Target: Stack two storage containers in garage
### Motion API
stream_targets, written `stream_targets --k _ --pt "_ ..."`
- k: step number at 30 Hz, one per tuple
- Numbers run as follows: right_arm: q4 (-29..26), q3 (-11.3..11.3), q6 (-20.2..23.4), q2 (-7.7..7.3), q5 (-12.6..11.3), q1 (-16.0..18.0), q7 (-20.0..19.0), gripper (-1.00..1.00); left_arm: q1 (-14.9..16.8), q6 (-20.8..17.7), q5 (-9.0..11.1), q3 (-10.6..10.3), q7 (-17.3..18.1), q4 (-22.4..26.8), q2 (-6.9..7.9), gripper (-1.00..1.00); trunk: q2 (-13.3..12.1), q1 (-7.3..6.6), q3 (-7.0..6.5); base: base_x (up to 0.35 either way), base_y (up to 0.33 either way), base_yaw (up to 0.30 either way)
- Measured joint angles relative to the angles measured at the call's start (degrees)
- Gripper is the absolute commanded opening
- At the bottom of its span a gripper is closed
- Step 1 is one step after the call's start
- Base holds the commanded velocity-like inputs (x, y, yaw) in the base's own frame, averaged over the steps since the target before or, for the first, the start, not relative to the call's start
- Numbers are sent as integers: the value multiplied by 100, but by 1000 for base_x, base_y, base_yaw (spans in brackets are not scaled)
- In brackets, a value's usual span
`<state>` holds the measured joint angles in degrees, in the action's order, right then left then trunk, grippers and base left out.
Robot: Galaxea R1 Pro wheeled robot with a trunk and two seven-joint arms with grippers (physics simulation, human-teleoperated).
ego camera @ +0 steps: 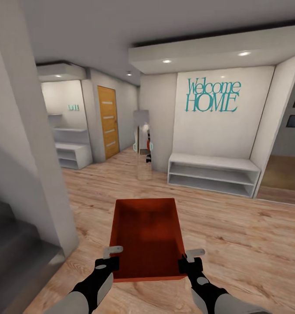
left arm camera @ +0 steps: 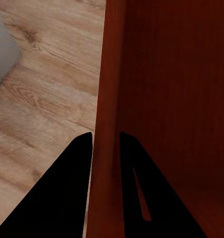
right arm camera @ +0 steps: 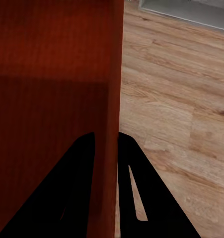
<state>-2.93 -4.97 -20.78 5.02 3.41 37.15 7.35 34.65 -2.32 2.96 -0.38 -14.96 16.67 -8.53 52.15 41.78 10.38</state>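
One orange-red bin (ego camera: 146, 237) (nothing inside), both pincers clamping its side walls

Hidden walls, cropped arms, unreadable corners

In the head view the storage container (ego camera: 146, 237) has its outer side walls and underside turned away, and both forearms run off the bottom edge. The left gripper (left arm camera: 106, 148) and right gripper (right arm camera: 106, 146) each have one finger inside the bin wall and one outside, so the contact faces are hidden by the wall itself; the finger bases are cut by the picture edges. The small teal lettering (ego camera: 73, 107) in the far alcove is too small to read. The objects by the tall mirror (ego camera: 143, 137) are blurred. The white shelf bench (right arm camera: 191, 12) is cropped in the right wrist view.
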Motion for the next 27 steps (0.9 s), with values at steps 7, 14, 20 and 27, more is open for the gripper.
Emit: stream_targets --k 7,14,20,27 --pt "2 -3 0 0 -4 0 0 -100 0 0 -7 5 2 -4 0 -100 0 0 0 322 0 2" --pt "2 -3 0 0 -3 0 0 -100 0 0 -7 5 2 -4 0 -100 0 0 0 322 0 0" --pt "13 -20 -6 8 -18 1 11 -100 0 0 -4 4 14 -7 8 -100 -1 0 0 322 0 0" --pt "5 -20 -7 8 -21 0 12 -100 1 0 -3 1 15 0 9 -100 -1 0 0 322 0 0"
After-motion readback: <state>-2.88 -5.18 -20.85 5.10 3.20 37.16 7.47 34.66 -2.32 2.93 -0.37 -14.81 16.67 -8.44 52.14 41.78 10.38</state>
